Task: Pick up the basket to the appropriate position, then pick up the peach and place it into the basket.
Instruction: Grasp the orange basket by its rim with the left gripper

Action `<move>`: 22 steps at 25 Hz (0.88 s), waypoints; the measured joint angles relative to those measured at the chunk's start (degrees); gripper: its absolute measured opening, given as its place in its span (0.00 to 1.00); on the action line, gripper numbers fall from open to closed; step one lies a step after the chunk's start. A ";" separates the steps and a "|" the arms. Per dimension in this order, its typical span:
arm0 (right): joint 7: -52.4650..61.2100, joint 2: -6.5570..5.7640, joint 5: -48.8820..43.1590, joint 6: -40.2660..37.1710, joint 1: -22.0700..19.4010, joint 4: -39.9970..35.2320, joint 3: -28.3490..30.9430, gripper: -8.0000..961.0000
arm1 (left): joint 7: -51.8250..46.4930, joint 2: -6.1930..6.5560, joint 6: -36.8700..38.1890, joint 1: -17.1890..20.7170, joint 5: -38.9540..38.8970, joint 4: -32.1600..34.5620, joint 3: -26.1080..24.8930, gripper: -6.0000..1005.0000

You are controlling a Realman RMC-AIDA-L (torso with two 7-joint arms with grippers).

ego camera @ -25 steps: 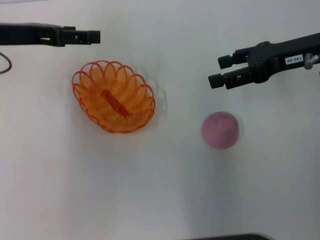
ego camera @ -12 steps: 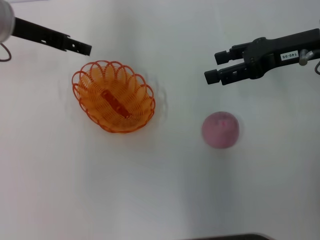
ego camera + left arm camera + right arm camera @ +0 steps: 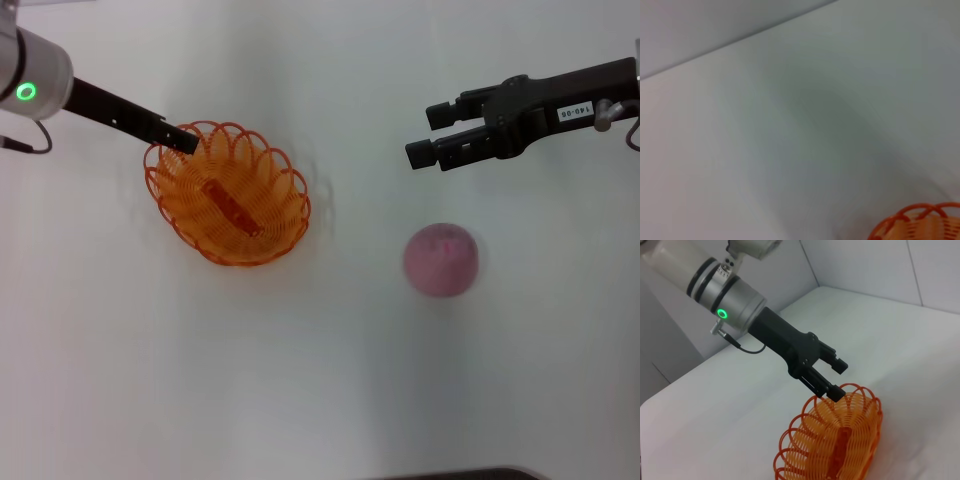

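The left gripper [image 3: 834, 376] is at the far-left rim of the basket [image 3: 228, 192], fingers spread apart: in the right wrist view one finger tip [image 3: 836, 391] sits right at a rim loop while the other [image 3: 840, 365] stands clear above it. Nothing is clamped yet. The step in hand is judged to be the grasp on the basket, so the task is at its very start.

To do it well, the lower finger should go inside one scalloped loop and the upper one outside, so the wire is pinched squarely, not skated off; a light wire basket is likely to slide on the smooth white table [image 3: 300, 380] if nudged sideways. Closing should come before any lift.

Beyond the gripper, the basket's flat orange strip [image 3: 231, 208] lies along its bottom. Farther off on the robot's right, the peach [image 3: 441, 259] rests on the table, well apart from the basket. The right gripper [image 3: 426, 133] hovers beyond the peach with its fingers apart, holding nothing.
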 joint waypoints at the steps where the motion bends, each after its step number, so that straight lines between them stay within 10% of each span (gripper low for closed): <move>1: 0.00 0.00 0.00 0.00 0.00 0.12 0.00 0.90 | -0.01 -0.02 -0.35 -0.02 0.03 -0.46 0.39 0.88; 13: 0.01 0.00 0.00 0.18 -0.18 0.26 0.00 0.90 | -0.14 -0.53 -2.64 -0.72 0.28 -4.06 1.39 0.74; 16: 0.01 0.00 0.00 0.18 -0.30 0.26 0.00 0.90 | 0.01 -0.76 -2.77 -0.79 0.29 -4.08 1.41 0.48; 22: 0.01 0.00 0.00 0.17 -0.31 0.25 0.10 0.90 | -0.07 -0.96 -2.69 -1.10 0.29 -4.09 1.44 0.27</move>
